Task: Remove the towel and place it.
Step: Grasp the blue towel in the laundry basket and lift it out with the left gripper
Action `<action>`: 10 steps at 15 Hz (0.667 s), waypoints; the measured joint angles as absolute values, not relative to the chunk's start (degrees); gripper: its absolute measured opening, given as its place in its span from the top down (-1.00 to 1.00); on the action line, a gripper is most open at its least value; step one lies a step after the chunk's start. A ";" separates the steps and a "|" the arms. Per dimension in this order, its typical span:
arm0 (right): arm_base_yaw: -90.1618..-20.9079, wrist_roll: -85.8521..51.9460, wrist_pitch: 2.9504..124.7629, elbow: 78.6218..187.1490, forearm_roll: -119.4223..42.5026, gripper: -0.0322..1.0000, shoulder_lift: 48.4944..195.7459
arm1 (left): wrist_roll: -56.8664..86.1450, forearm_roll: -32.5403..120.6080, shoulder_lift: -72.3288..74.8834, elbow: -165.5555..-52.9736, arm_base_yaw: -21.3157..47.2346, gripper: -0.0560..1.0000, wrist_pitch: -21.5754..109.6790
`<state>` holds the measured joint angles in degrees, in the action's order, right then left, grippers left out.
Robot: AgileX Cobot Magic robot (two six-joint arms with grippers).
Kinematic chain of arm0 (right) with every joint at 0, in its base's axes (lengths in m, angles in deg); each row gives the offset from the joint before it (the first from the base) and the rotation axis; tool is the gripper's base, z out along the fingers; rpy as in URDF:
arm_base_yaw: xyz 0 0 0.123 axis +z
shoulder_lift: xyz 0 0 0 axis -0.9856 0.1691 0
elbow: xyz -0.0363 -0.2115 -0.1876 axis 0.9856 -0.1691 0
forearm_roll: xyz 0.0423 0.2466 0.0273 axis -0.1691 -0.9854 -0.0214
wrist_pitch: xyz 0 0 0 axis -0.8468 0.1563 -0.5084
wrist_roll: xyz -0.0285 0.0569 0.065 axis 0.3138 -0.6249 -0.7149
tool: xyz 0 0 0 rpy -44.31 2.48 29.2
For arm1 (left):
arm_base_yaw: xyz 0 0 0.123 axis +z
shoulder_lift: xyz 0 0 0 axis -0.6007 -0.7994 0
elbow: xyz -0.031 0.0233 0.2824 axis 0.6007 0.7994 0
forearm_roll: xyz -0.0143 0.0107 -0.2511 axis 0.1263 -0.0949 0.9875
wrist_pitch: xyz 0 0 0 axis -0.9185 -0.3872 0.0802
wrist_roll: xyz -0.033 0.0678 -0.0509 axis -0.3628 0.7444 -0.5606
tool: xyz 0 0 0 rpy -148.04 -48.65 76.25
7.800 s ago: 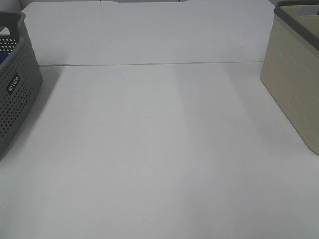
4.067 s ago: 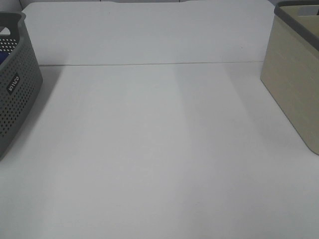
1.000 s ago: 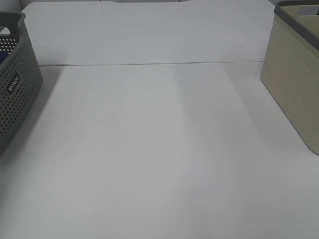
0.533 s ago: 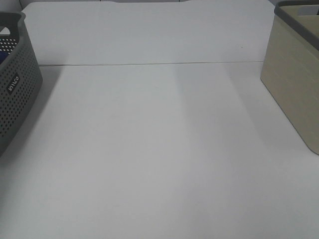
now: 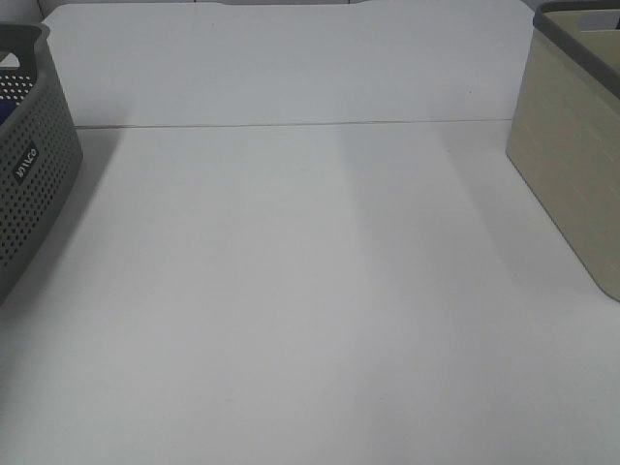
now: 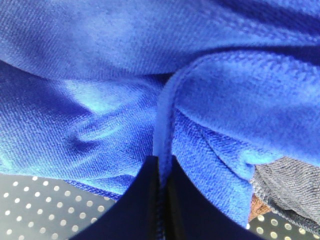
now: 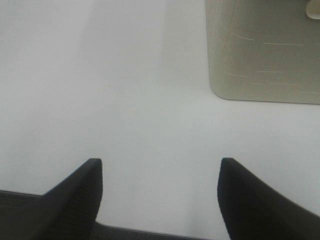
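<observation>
**Left gripper pinching towel hem inside grey basket**

The left gripper [image 6: 161,170] is closing tight on the stitched hem [image 6: 163,115] of the towel [image 6: 125,75], with the jaws meeting on the fold. The towel is lying bunched in the grey basket [image 5: 34,184], and it is covering most of the basket's perforated floor. A grey-and-brown cloth [image 6: 285,185] is peeking out just beside it.

Handling, as a judgement: the plush blue pile is looking soft, limp and light. It is not fragile, but it is likely to drape and drag over the basket rim as it lifts. The hem is the firmest place to take hold. No tag is showing in this view.

The right gripper [image 7: 160,185] is hanging over the bare white table [image 5: 310,291] with its jaws spread wide and nothing between them. The beige basket [image 5: 572,165] is standing near it.

Writing: a small label [image 5: 26,162] on the grey basket is reading roughly "VILCO", though the letters are not sharp. Nothing else is legible.
</observation>
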<state>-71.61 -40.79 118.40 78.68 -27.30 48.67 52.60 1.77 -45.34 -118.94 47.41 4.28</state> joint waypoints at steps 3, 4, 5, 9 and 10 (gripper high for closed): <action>-71.61 -40.79 118.40 78.68 -27.30 -0.34 48.67 | 50.42 1.77 -45.23 -118.94 47.41 0.89 4.28; -71.61 -40.79 118.40 78.68 -27.30 -0.34 48.67 | 48.76 1.77 -44.48 -118.94 47.35 0.89 4.28; -71.61 -40.79 118.40 78.68 -27.30 -0.34 48.67 | 47.56 1.77 -43.05 -118.94 47.24 0.89 4.10; -71.61 -40.79 118.40 78.68 -27.30 -0.34 48.67 | 45.67 4.01 -32.22 -118.94 45.52 0.89 2.50; -71.61 -40.79 118.40 78.68 -27.30 -0.34 48.67 | 45.44 4.92 -29.47 -118.94 45.29 0.89 2.50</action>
<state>-71.61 -40.79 118.40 78.68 -27.30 48.67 45.44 4.92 -29.47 -118.94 45.29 2.50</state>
